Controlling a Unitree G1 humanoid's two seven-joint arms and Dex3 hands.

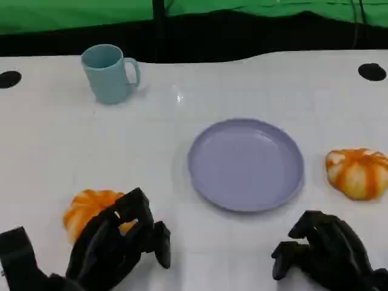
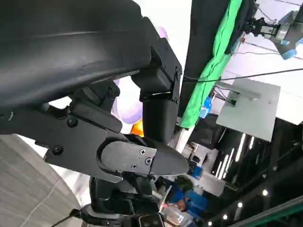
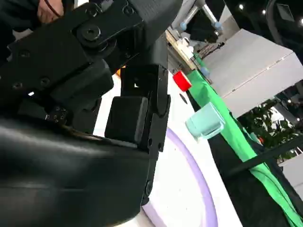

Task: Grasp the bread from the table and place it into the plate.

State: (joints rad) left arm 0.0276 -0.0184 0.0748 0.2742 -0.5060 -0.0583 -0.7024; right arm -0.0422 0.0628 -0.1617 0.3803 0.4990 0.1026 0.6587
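Two orange-striped bread rolls are seen on the bench: the near bread (image 1: 91, 209) beside the left hand (image 1: 118, 242), which is curled on nothing. It is judged light and soft, best cupped around its sides. The right hand (image 1: 324, 251) is likewise clenched, empty, near the plate (image 1: 245, 163).

A white bench (image 1: 54, 151) with a faint grid of lines runs across the head view, with a black round mark near each far corner (image 1: 9, 79) (image 1: 371, 71). Behind its far edge lies a dark band, and above that hangs a green cloth (image 1: 73, 12). In the left wrist view the green cloth (image 2: 213, 61) hangs beside a black panel, with a grey board (image 2: 246, 109) and rows of ceiling lights (image 2: 236, 151) beyond.
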